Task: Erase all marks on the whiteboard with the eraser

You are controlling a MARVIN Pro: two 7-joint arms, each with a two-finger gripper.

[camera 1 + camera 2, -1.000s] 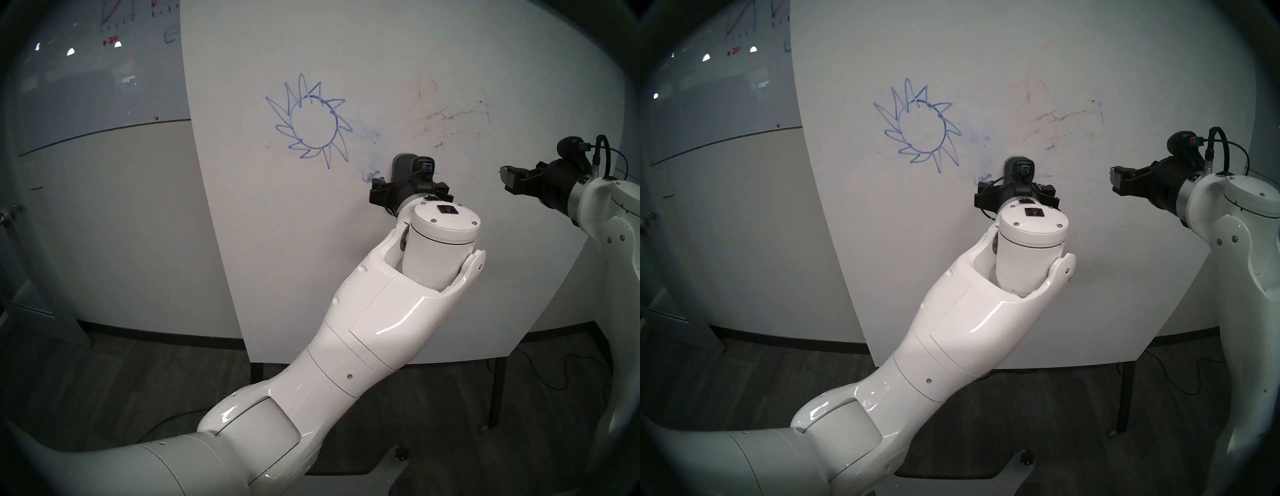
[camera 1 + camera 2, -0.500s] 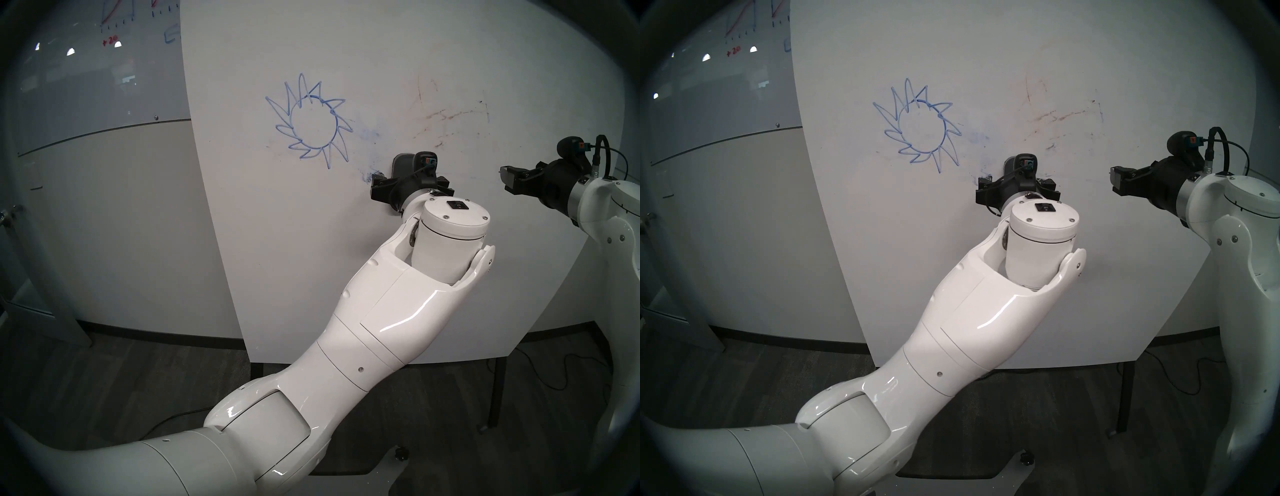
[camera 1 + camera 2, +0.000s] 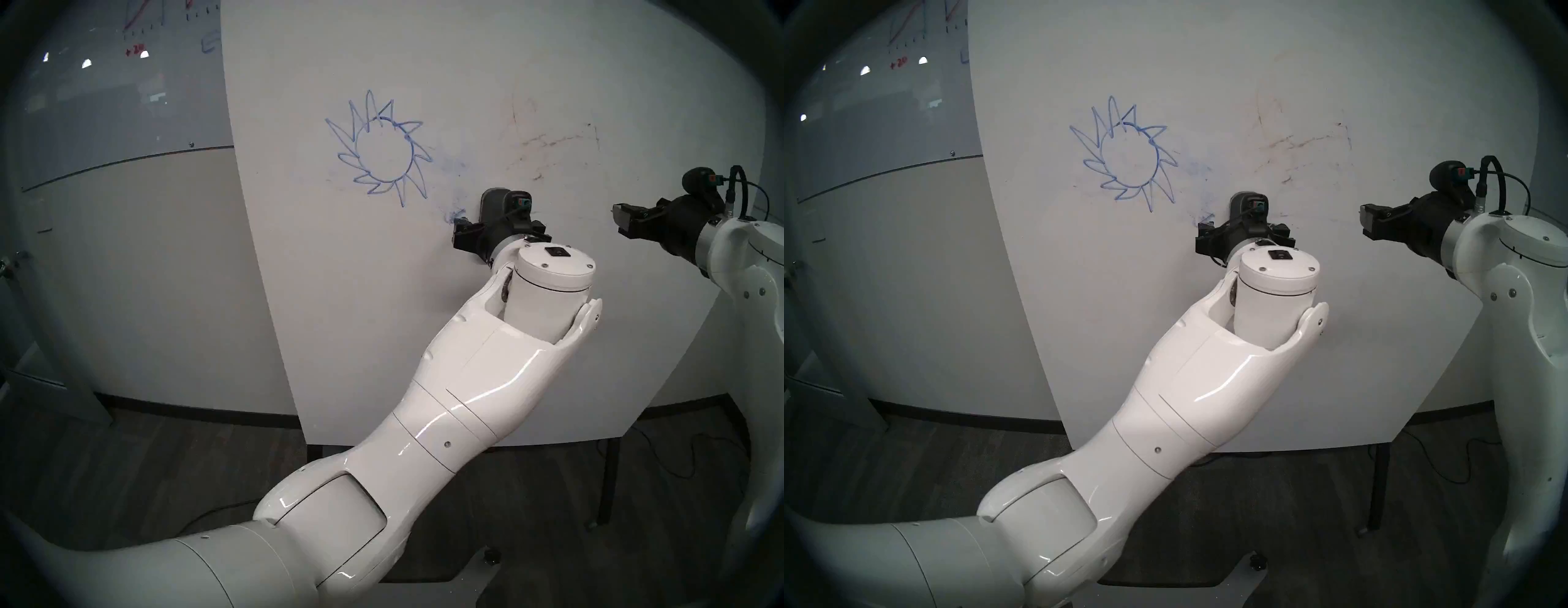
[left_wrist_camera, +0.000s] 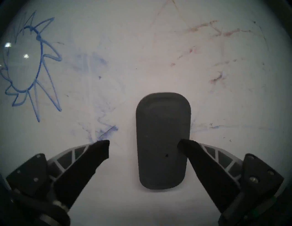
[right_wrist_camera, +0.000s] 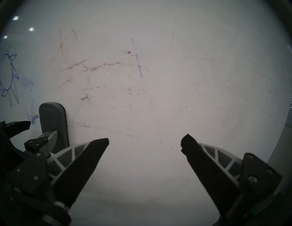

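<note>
Against the upright board, as I see it from my remote seat:

Whiteboard: the whiteboard (image 3: pixel 488 85) stands upright before both arms, matte white and faintly stained.

Marks: the marks (image 3: pixel 384 148) are a blue circle ringed with spiky rays on the left part of the board, untouched. Blue smudges (image 4: pixel 101 126) trail from it down toward the eraser; faint brownish streaks (image 5: pixel 94 67) lie to the right, higher up.

Eraser: the eraser (image 4: pixel 163 142) sits flat on the board, long axis upright, right of and lower than the drawn circle and well apart from it. Its dark grey back faces me.

Left end effector: the left end effector (image 4: pixel 143 142) has its fingers spread wide and holds nothing. In the left wrist view, one fingertip overlaps the eraser's right edge, though I cannot tell whether it touches. The other fingertip stands clear on the eraser's left, over a blue smudge.

Right end effector: the right end effector (image 5: pixel 144 142) hovers off to the right of the eraser, well apart from it, fingers spread wide and empty, facing bare board.

Glass board: a glossy grey glass board (image 3: pixel 106 85) with red and blue graph scribbles hangs on the far wall at left.
</note>
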